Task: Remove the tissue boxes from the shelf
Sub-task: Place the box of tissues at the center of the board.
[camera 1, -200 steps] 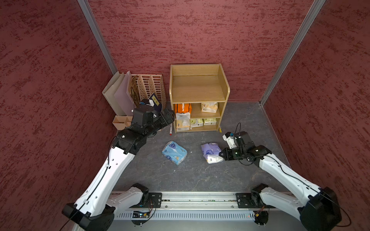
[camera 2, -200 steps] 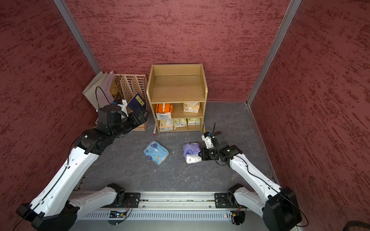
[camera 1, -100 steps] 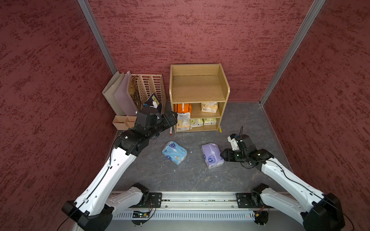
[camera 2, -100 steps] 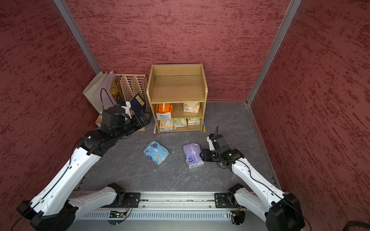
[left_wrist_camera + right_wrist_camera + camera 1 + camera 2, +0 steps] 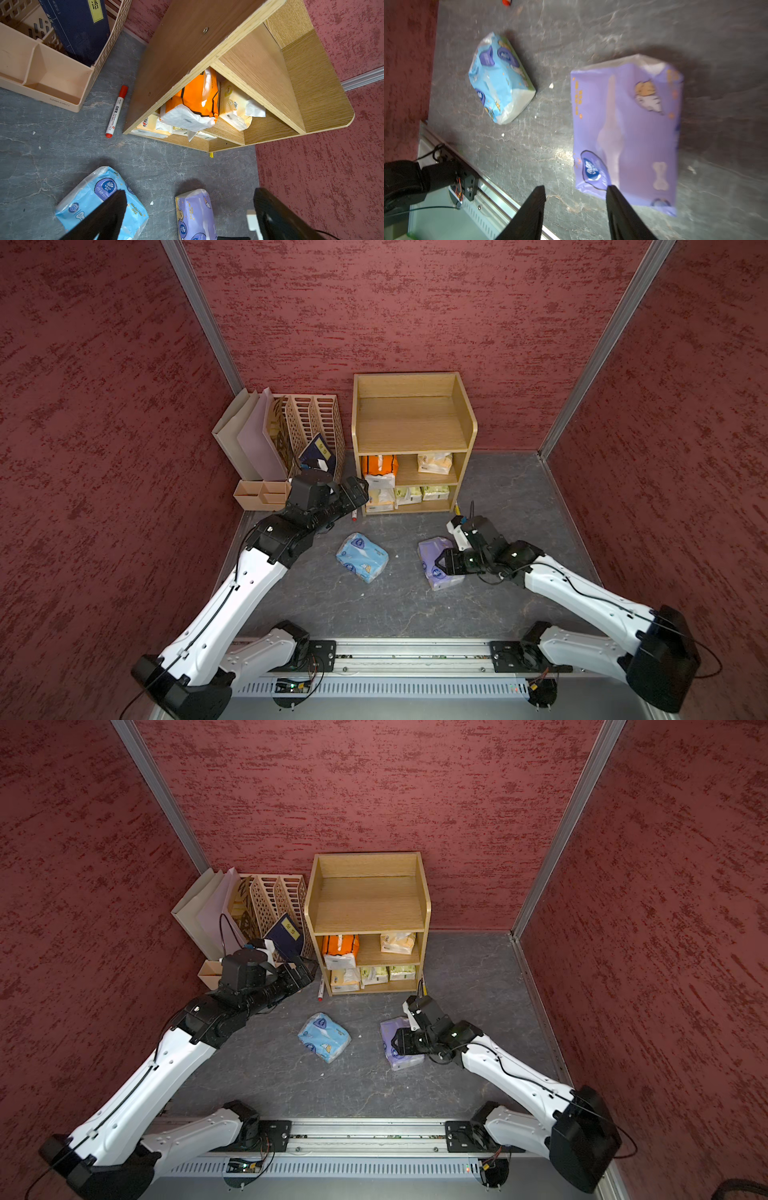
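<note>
The wooden shelf [image 5: 413, 439] stands against the back wall, its top tier bare. An orange tissue pack [image 5: 193, 97] and a pale yellow one [image 5: 234, 104] sit on the middle tier. The bottom tier holds a pale yellow-orange pack [image 5: 379, 497] and yellow-green packs [image 5: 422, 492]. A light blue pack [image 5: 361, 558] and a lilac pack [image 5: 436, 564] lie on the floor. My left gripper [image 5: 190, 192] hovers open near the shelf's front left corner, holding nothing. My right gripper [image 5: 575, 188] is open at the lilac pack's [image 5: 627, 133] edge, gripping nothing.
A beige slotted file organizer [image 5: 311, 427] with a navy booklet [image 5: 318, 454] and paper folders [image 5: 249, 439] stands left of the shelf. A red marker [image 5: 116, 112] lies on the floor by the shelf's left side. The arms' rail [image 5: 395, 655] runs along the front.
My right gripper has opened and let go of the lilac pack, which now lies flat on the floor. My left gripper has lowered slightly near the shelf's front.
</note>
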`<state>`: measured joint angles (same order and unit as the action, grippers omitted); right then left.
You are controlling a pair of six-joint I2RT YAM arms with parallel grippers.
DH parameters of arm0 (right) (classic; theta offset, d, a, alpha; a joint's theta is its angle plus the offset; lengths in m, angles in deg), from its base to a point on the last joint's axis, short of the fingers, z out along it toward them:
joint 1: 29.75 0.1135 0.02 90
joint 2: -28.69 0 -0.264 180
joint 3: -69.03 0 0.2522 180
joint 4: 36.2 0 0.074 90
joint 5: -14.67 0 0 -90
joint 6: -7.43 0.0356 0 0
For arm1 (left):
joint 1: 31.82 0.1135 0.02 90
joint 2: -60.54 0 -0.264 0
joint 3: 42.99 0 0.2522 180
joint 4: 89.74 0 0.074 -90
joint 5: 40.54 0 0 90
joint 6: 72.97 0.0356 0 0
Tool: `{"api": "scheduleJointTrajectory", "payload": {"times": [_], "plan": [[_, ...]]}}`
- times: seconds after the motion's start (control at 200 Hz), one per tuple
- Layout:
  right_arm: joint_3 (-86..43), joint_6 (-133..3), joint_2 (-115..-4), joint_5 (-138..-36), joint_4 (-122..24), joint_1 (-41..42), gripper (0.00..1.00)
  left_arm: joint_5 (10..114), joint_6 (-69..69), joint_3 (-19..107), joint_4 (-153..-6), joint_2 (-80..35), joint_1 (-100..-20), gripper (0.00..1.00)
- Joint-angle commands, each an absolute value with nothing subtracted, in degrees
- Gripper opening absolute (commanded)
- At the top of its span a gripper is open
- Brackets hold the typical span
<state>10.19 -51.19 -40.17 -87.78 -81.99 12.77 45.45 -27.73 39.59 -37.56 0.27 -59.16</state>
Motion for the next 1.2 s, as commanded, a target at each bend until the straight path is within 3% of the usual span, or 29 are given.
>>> {"api": "scheduleJointTrajectory", "payload": {"times": [0.0, 0.336, 0.862, 1.192], "plan": [[5.94, -49.6, -45.6, -85.54, -77.76, 17.53, 0.49, 44.76, -27.85, 40.28, -39.41, 1.04, -59.34, 1.0], [2.64, -49.86, -58.19, -82.25, -80.62, 20.08, 0.49, 44.37, -26.82, 41.36, -36.55, 1.82, -59.51, 1.0], [12.03, -43.92, -38.99, -67.07, -92.83, 16.48, 0.5, 45.63, -25.3, 45.44, -39.4, -3.83, -60.99, 1.0], [10.84, -44.25, -25.24, -70.79, -90.98, 10.24, 0.54, 41.79, -21.34, 47.16, -37.42, -1.49, -61.46, 1.0]]}}
